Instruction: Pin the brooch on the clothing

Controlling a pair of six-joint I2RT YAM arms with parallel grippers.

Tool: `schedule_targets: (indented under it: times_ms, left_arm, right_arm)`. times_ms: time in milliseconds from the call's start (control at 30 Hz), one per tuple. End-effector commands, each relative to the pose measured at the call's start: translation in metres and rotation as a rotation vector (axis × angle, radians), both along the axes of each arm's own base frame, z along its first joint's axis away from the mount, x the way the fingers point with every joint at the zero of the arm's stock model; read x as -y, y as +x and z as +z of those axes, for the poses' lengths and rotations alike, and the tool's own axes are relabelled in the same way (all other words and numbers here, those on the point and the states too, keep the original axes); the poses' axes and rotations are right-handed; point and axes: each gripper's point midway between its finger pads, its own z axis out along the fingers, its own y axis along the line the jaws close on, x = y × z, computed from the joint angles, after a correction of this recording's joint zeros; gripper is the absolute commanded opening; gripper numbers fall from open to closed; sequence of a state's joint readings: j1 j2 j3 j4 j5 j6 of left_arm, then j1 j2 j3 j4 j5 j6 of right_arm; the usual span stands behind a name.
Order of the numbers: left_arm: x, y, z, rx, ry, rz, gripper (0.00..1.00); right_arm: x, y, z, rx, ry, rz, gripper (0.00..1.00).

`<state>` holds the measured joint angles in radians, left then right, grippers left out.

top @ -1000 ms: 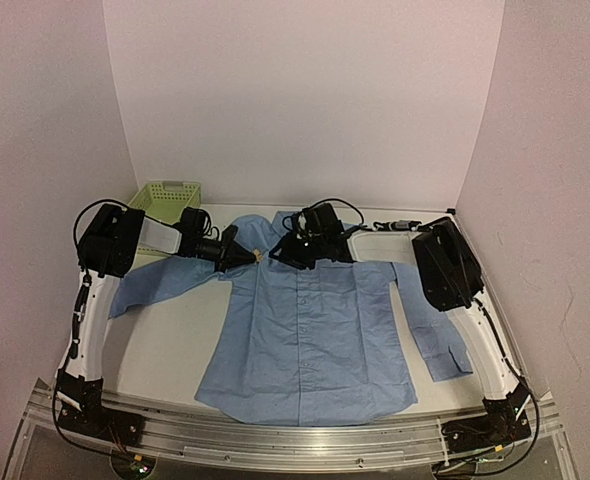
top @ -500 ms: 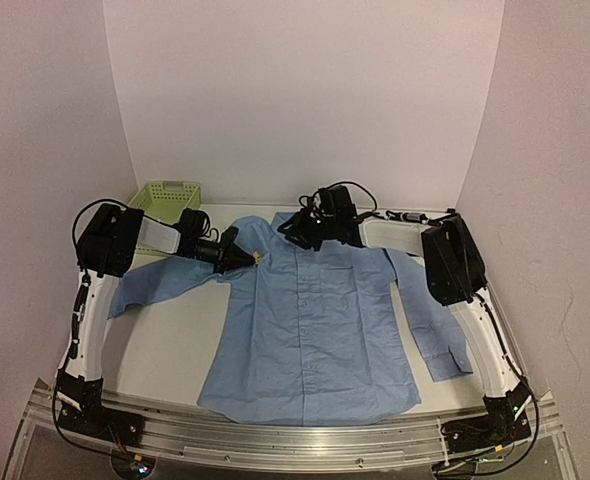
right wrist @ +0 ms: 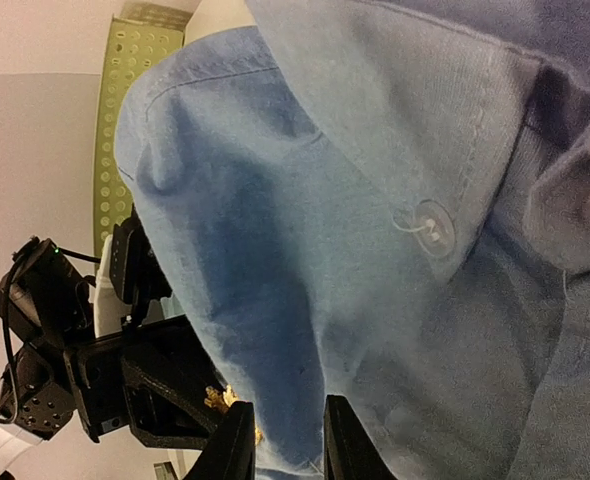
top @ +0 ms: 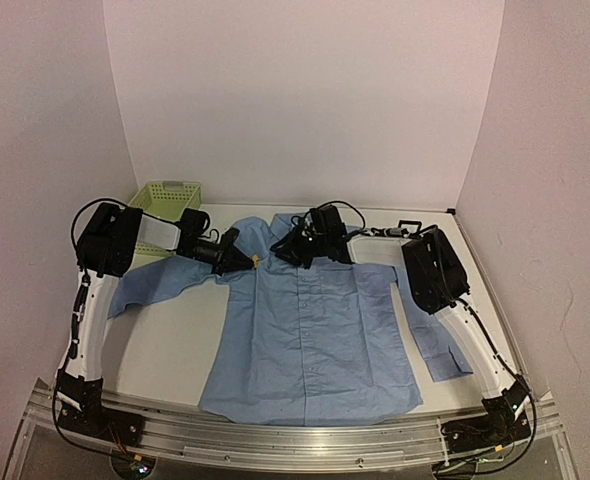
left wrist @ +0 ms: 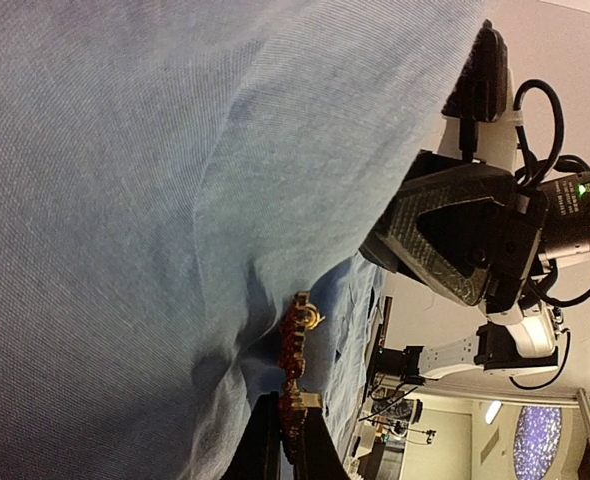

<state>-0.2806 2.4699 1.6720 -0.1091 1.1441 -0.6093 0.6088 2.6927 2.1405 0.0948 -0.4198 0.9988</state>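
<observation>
Working over the pale counter point(top: 165, 350), with the clothing point(top: 310, 330) spread front-up across most of it, collar at the far side and sleeves out to either side. Leaves the green basket point(top: 163, 197) alone at the far left corner, just beyond the left sleeve.

Reaches in from the left with the left gripper point(top: 243, 259), clamped fully closed on the brooch point(left wrist: 295, 345). Holds that ornament at the shirt's upper chest, left of the button line and just below the collar, right against a raised fold of cloth. Meets it from the other side with the right gripper point(top: 287, 250), jaws a narrow way apart at the collar, blue fabric showing in the gap. Cannot tell of any real pinch on the cloth. Cannot make out the pin itself either.

Judging the step in hand as driving the pin into the fabric. To do it well:
- Hold the clamp on the brooch firm, with no loosening.
- Pinch a small fold just beside the brooch with the right gripper and draw it taut.
- Slide the pin in shallow, nearly along the cloth, through the top layer only.
- Move slowly, without dragging the shirt.
- Mind the closeness of the two grippers.
</observation>
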Motion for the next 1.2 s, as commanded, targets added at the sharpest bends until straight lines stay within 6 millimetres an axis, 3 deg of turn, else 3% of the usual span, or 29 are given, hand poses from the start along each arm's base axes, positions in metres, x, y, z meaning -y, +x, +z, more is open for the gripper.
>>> schedule_targets:
  times_ms: [0,167,367,600,733,867,1000,1100,1167]
  left_arm:
    - [-0.006,-0.003,-0.011,-0.030,0.054,0.011,0.00]
    - [-0.004,-0.004,-0.014,-0.048,0.043,0.010,0.00]
    - [0.005,-0.006,-0.013,-0.037,0.037,-0.009,0.00]
    - [0.015,0.007,-0.002,-0.036,0.000,0.001,0.00]
    - [0.011,0.005,-0.014,-0.085,0.029,0.017,0.00]
    - [0.007,0.003,-0.026,-0.104,0.076,0.033,0.00]
    - [0.006,0.005,-0.031,-0.108,0.092,0.042,0.00]
    - [0.005,0.005,-0.036,-0.107,0.114,0.039,0.00]
    - [0.004,0.006,-0.038,-0.103,0.122,0.042,0.00]
  right_arm:
    - [-0.022,-0.002,0.006,0.034,0.062,0.040,0.22]
    - [-0.035,-0.008,-0.004,0.019,0.083,0.068,0.18]
    - [-0.036,-0.003,0.000,0.060,0.083,0.065,0.13]
    - [-0.038,-0.011,-0.004,0.050,0.075,0.080,0.13]
    - [-0.033,-0.010,0.012,0.100,0.049,0.069,0.19]
    - [-0.020,-0.005,0.042,0.200,-0.022,0.033,0.29]
    - [-0.015,-0.001,0.066,0.258,-0.063,0.022,0.32]
    - [-0.010,-0.002,0.075,0.272,-0.092,0.014,0.33]
    - [-0.006,-0.004,0.069,0.252,-0.120,0.010,0.35]
